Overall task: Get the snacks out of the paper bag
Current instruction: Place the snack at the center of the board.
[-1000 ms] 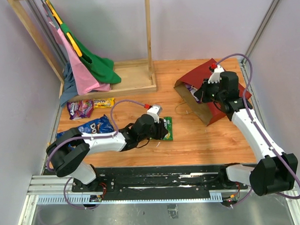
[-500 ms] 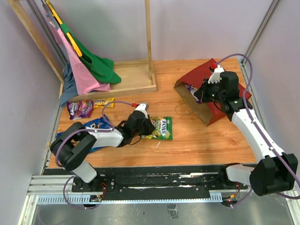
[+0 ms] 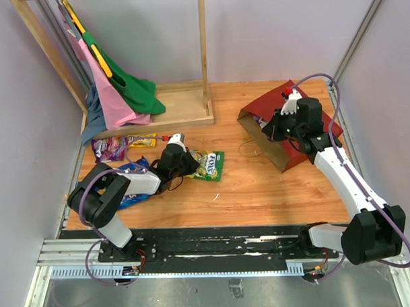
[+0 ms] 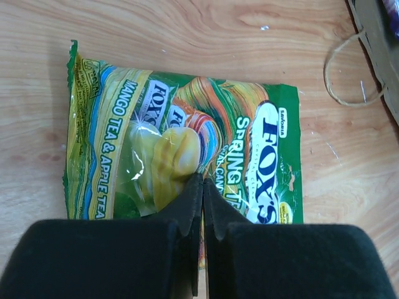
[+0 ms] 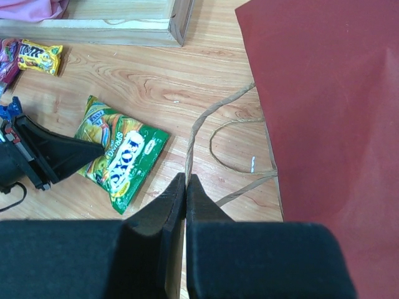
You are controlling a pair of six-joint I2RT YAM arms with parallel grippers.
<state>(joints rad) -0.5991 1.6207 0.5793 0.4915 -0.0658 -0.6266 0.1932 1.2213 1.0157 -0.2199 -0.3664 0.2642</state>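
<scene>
My left gripper (image 3: 187, 162) (image 4: 202, 187) is shut on the near edge of a yellow-green Fox's candy packet (image 3: 209, 165) (image 4: 262, 149) that lies flat on the table. A purple packet (image 3: 109, 149), a yellow M&M's packet (image 3: 142, 140) and the blue Doritos bag (image 3: 128, 180), partly under my left arm, lie at the left. The dark red paper bag (image 3: 270, 101) (image 5: 324, 106) lies on its side at the right, its mouth facing left. My right gripper (image 3: 268, 129) (image 5: 186, 180) is shut on its string handle (image 5: 206, 118).
A wooden rack (image 3: 183, 110) with pink and green garments (image 3: 122, 96) stands at the back left. The second string handle (image 5: 230, 149) lies looped on the table in front of the bag's mouth. The right wall post is close behind the bag.
My left gripper has dragged the yellow-green packet to the left, toward the other packets. My right gripper has shifted slightly while still holding the handle.
</scene>
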